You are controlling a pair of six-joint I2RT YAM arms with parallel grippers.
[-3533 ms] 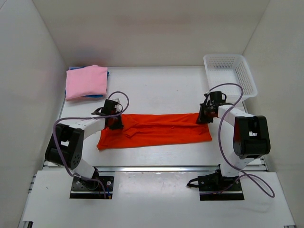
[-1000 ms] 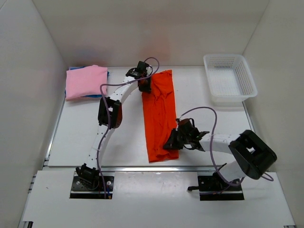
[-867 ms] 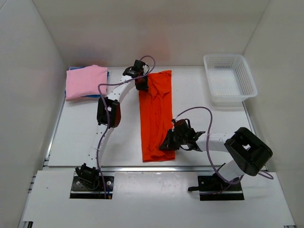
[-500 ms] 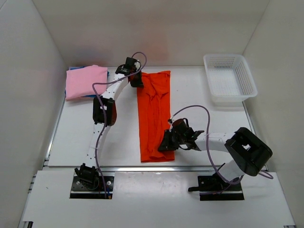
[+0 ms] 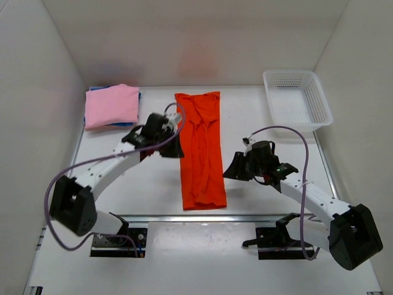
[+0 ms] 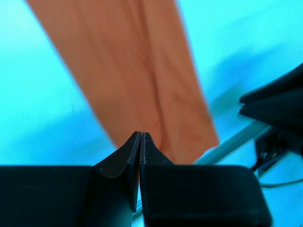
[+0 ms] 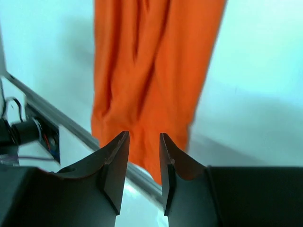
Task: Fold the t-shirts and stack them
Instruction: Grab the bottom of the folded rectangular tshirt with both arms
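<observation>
The orange-red t-shirt [image 5: 200, 150] lies flat as a long narrow strip running from the far side of the table to its near edge. It also shows in the left wrist view [image 6: 137, 75] and the right wrist view [image 7: 151, 66]. My left gripper [image 5: 174, 147] hovers just left of the strip's middle, jaws pressed together and empty [image 6: 141, 135]. My right gripper [image 5: 231, 171] hangs to the right of the strip's near end, open with nothing between its fingers [image 7: 143, 137]. The pink t-shirt [image 5: 112, 106] lies folded at the far left on the blue t-shirt [image 5: 139, 95], of which only edges show.
A white mesh basket [image 5: 298, 101] stands at the far right corner. The table's metal front rail [image 5: 258, 216] runs just past the strip's near end. White walls close in the left, right and back.
Both grippers have let go of the orange-red t-shirt. The left arm drew back from the strip's far end to its left side; the right gripper opened and moved off to the right.
</observation>
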